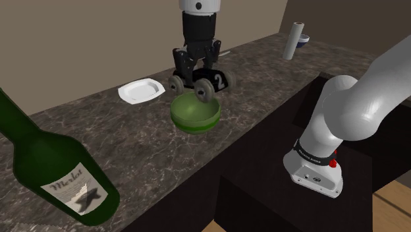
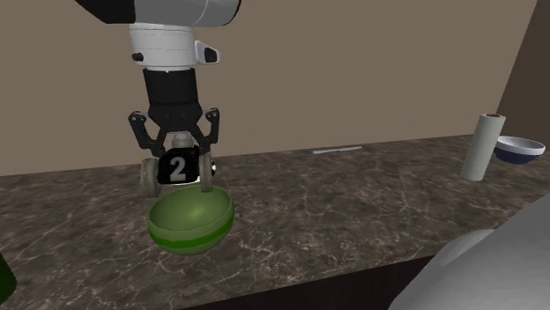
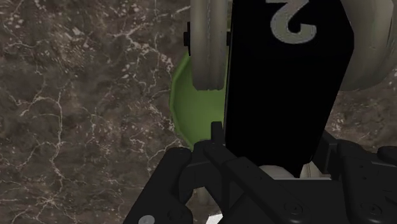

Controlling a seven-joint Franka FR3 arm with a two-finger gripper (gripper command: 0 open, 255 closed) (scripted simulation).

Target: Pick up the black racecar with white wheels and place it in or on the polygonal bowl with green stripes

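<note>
The black racecar (image 1: 212, 80) with pale wheels and a white number 2 hangs in the air, with my gripper (image 1: 195, 71) shut on it. It sits just above the green bowl (image 1: 195, 113) on the dark marbled counter (image 1: 99, 138). In the second exterior view the racecar (image 2: 179, 168) hangs over the far rim of the bowl (image 2: 190, 220), held by the gripper (image 2: 180, 157). In the wrist view the car's black body (image 3: 286, 83) lies between the fingers, and a slice of the bowl (image 3: 194, 114) shows beside it, mostly hidden by the car.
A white polygonal plate (image 1: 139, 90) lies beyond the bowl. A large dark green wine bottle (image 1: 56, 168) lies at the shoulder view's lower left. A grey cylinder (image 1: 293, 41) and a blue-and-white bowl (image 2: 518, 150) stand at the counter's far end. The counter's front edge drops beside my stand.
</note>
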